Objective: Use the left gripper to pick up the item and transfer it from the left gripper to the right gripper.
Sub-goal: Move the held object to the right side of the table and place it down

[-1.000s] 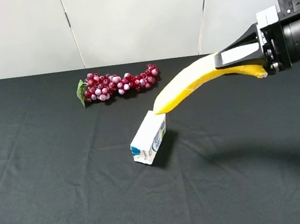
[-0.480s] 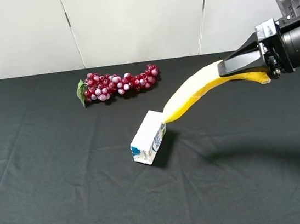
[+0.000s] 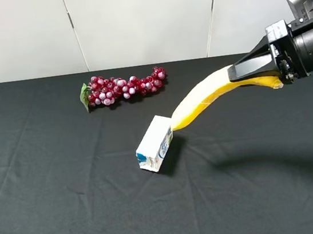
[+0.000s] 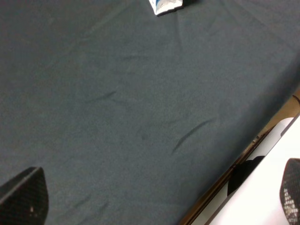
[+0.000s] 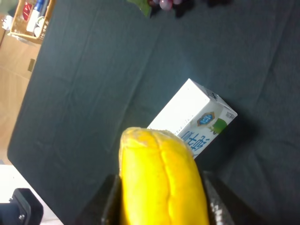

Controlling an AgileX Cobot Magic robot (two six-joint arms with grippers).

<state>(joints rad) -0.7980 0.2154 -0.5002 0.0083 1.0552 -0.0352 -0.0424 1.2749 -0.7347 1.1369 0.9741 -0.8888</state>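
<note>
On table (image 3: 53,211), grape bunch (image 3: 124,87) lies at rear, left of ctr. The carton (image 3: 155,143) lies near ctr, in front & right of grape bunch, well apart. At right, above table, banana (image 3: 200,97) sits between fingers of right gripper (image 3: 237,72) & reaches leftward. Its free end is by carton's rear end, contact unclear.

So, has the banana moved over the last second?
Yes. Held in the right gripper, the banana has drifted right and down in the high view; its tip now sits by the carton's far right corner.
</note>
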